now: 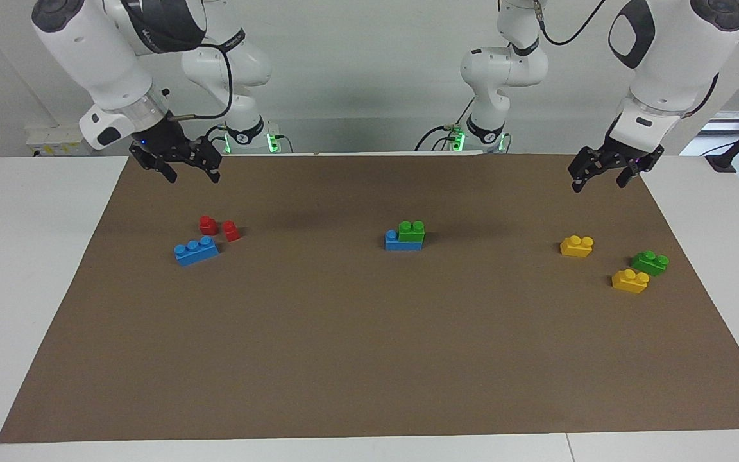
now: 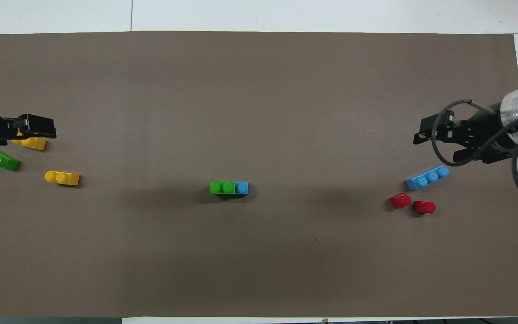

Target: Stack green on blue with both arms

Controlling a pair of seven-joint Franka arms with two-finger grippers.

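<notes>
A green brick (image 1: pixel 412 231) sits on top of a blue brick (image 1: pixel 394 242) in the middle of the brown mat, covering two of its studs; the stack also shows in the overhead view, green (image 2: pixel 221 187) on blue (image 2: pixel 242 188). A second blue brick (image 1: pixel 196 250) lies toward the right arm's end. A second green brick (image 1: pixel 650 262) lies toward the left arm's end. My right gripper (image 1: pixel 193 176) is open and empty, raised over the mat at its own end. My left gripper (image 1: pixel 599 185) is open and empty, raised over the mat at its own end.
Two small red bricks (image 1: pixel 208 224) (image 1: pixel 231 230) lie just nearer to the robots than the loose blue brick. Two yellow bricks (image 1: pixel 577 246) (image 1: pixel 630 280) lie beside the loose green brick. The mat (image 1: pixel 369 359) covers most of the white table.
</notes>
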